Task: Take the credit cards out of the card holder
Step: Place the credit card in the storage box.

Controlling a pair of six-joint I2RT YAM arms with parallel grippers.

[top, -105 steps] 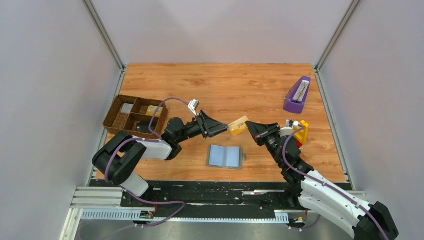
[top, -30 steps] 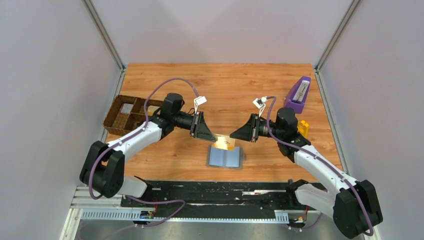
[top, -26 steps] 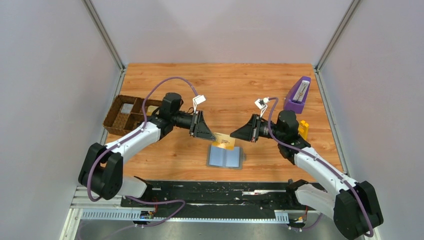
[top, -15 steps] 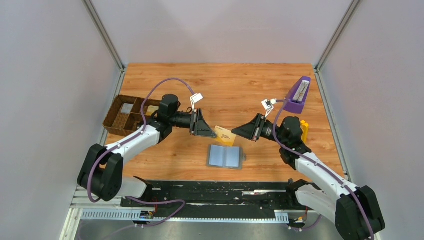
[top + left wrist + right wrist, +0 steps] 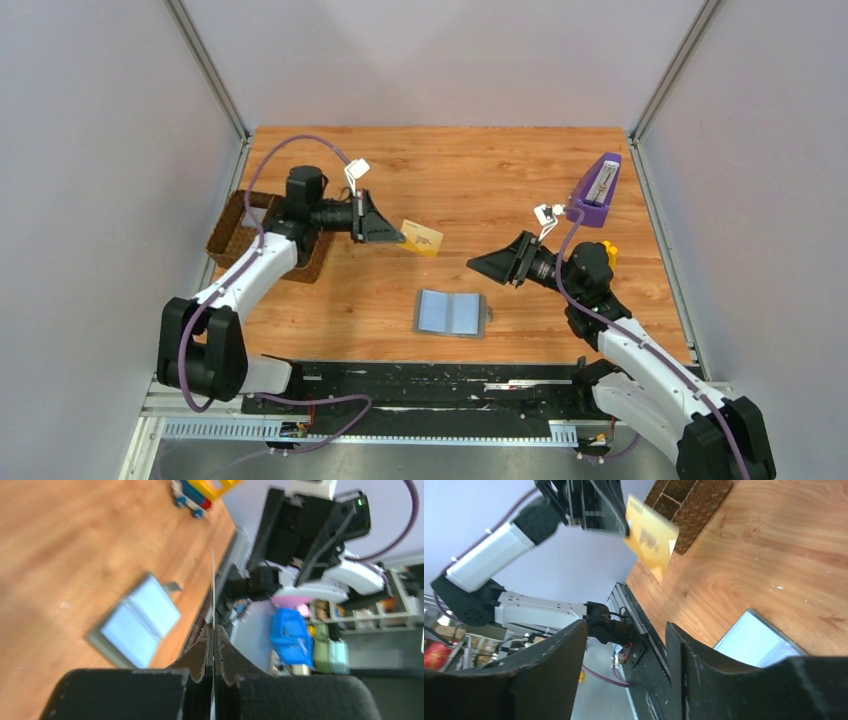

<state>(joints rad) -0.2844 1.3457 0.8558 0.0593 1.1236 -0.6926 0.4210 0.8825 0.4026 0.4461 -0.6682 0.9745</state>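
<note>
Grey walls close in the wooden table [image 5: 500,170] on three sides, with metal posts running along its left and right edges. The card holder [image 5: 451,313] lies open and flat close to the near edge, its two pale blue panels facing up. Whether a card sits in them cannot be told. Bare wood surrounds it on every side, and the widest free stretch is the far half of the table beyond it.

Beyond the holder and slightly left, the left gripper [image 5: 400,238] is clamped on one corner of the gold credit card [image 5: 421,237], which hangs clear of the table. The left wrist view shows that card [image 5: 212,580] edge-on between the closed fingers.

Right of the holder and a little beyond it, the right gripper [image 5: 475,264] points toward the card. Its fingers [image 5: 549,675] are spread and nothing is between them.

Well left of the holder, a brown woven tray [image 5: 228,238] sits against the table's left edge, partly under the left arm. Far right, a purple stand [image 5: 597,188] and a yellow toy [image 5: 608,250] crowd the right edge.
</note>
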